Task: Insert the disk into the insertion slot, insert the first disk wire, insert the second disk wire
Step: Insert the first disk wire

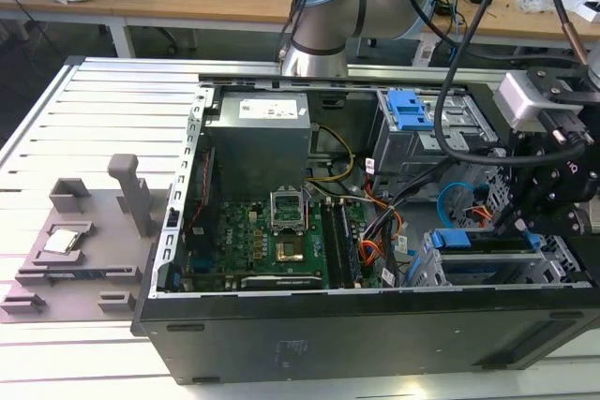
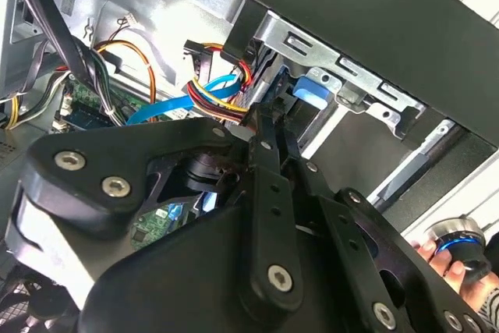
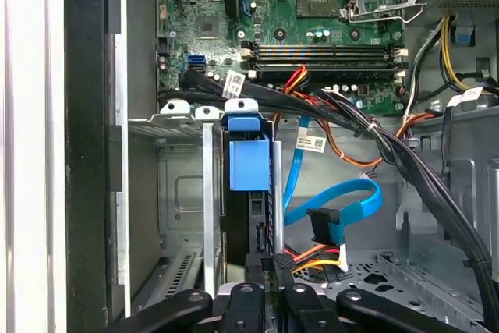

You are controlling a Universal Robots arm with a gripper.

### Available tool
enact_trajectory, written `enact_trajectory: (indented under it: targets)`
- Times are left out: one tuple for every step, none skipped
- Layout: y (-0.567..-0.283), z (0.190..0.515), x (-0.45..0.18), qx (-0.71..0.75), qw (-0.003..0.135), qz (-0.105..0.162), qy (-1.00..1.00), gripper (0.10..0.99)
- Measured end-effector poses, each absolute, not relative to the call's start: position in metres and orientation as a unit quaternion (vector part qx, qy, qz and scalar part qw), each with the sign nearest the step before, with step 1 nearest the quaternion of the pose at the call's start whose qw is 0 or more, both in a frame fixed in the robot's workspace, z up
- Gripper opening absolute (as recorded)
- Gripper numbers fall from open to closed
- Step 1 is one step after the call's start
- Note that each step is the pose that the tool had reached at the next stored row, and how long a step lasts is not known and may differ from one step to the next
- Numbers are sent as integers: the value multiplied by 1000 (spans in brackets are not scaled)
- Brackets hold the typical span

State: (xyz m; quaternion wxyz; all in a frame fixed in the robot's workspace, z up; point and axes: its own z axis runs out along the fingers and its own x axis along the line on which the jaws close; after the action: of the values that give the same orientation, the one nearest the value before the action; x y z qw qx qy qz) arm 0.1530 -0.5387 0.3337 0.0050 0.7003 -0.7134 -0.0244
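We look down on the whole open computer case (image 1: 281, 344) in the exterior view; both wrist views sit close inside, all sharing the motherboard (image 3: 312, 37).

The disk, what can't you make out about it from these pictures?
- Label of the disk: first wrist view, it sits edge-on in the insertion slot.
- Whether the coloured wires are plugged in: both wrist views, the gripper covers that end.
- Its depth in the slot: exterior view, the gripper overlaps it.
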Motion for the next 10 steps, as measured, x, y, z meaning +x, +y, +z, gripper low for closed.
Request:
enact_trajectory:
  targets:
    - [-539, 334, 153, 700, 5, -24, -713, 165]
    - [-539, 334, 153, 700, 5, -24, -713, 165]
    - [-539, 334, 153, 700, 5, -24, -713, 165]
    - [-539, 334, 153, 700, 5, -24, -713, 165]
    - [-539, 333, 153, 700, 5, -25, -713, 165]
    - [-539, 332, 153, 700, 4, -26, -713, 173]
    - [-539, 332, 153, 700, 4, -25, -713, 235]
    - [-539, 333, 153, 700, 5, -25, -713, 235]
    - [-539, 334, 153, 700, 5, -24, -713, 235]
    - [-539, 336, 153, 700, 5, -24, -713, 235]
